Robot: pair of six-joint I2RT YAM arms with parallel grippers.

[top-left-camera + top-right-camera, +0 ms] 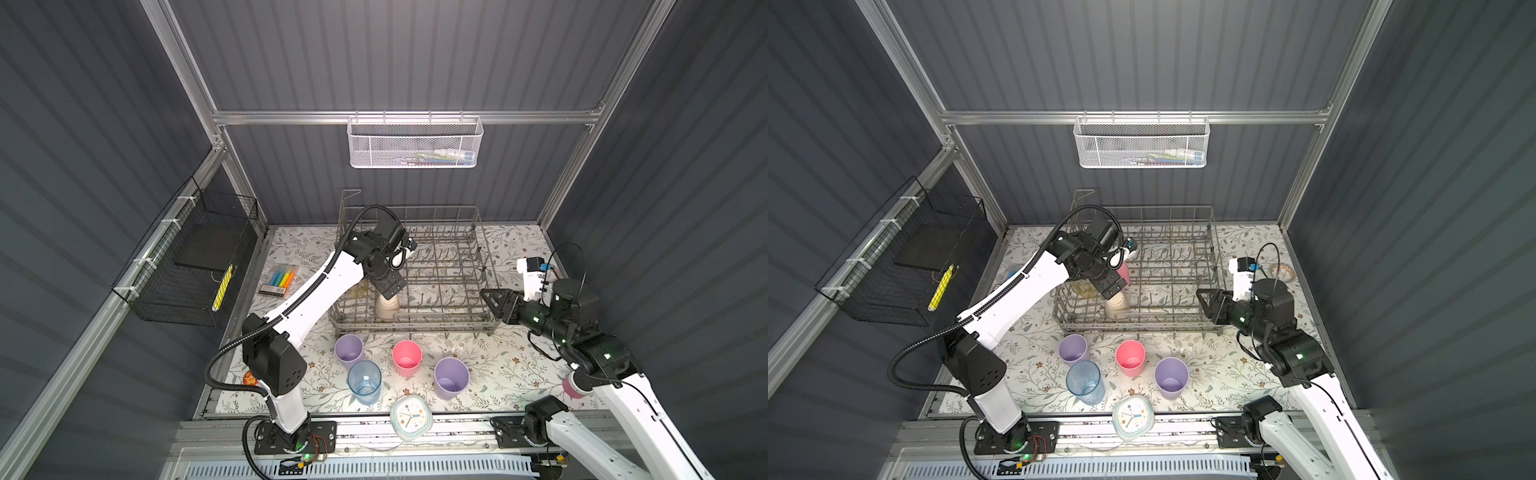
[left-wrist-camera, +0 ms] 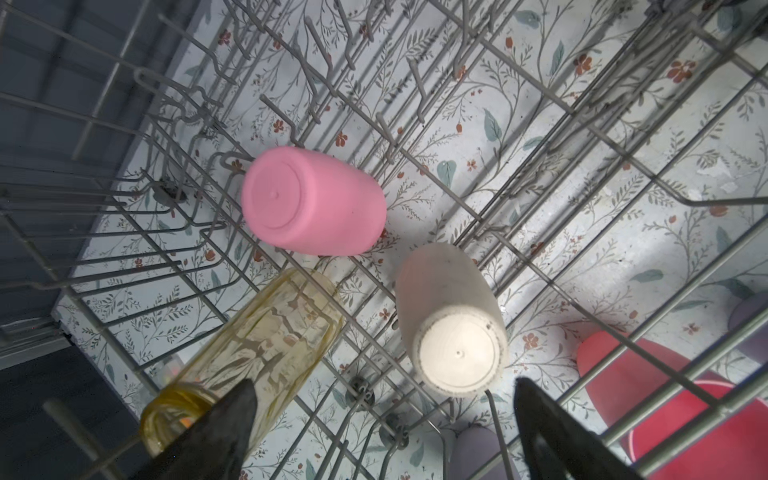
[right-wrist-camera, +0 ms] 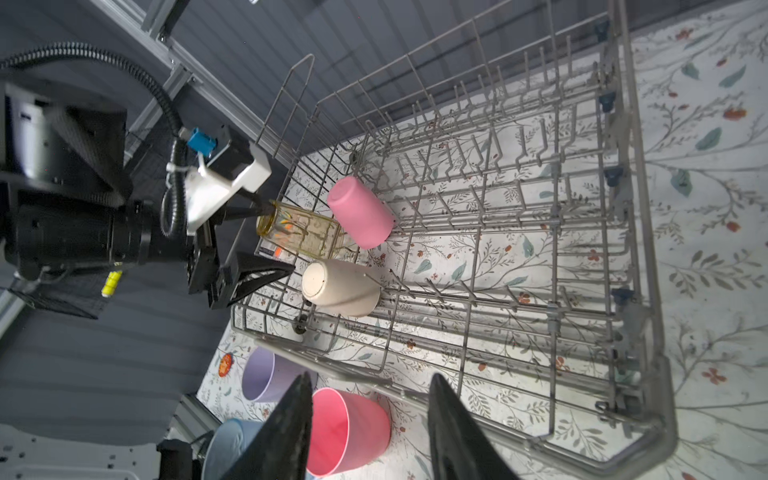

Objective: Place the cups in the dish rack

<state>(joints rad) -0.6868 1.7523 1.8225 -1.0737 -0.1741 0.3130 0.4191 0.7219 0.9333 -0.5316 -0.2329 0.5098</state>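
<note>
The grey wire dish rack [image 1: 440,323] holds three cups at its near-left corner. They are a pink cup [image 2: 311,203], a yellowish patterned glass [image 2: 257,349] standing on end, and a short beige cup [image 2: 453,324] bottom up. My left gripper [image 2: 382,395] hangs open just above the beige cup [image 1: 387,309], with nothing between its fingers. On the table in front stand a lilac cup [image 1: 349,349], a pink cup [image 1: 407,357], a second lilac cup [image 1: 451,376] and a blue cup [image 1: 365,382]. My right gripper [image 1: 488,297] is open and empty at the rack's right end.
A round clock [image 1: 411,417] lies at the table's front edge. A marker pack [image 1: 280,280] sits left of the rack. A white mesh basket [image 1: 415,143] hangs on the back wall, a black wire basket [image 1: 195,266] on the left wall. A small pink cylinder [image 1: 571,386] sits under the right arm.
</note>
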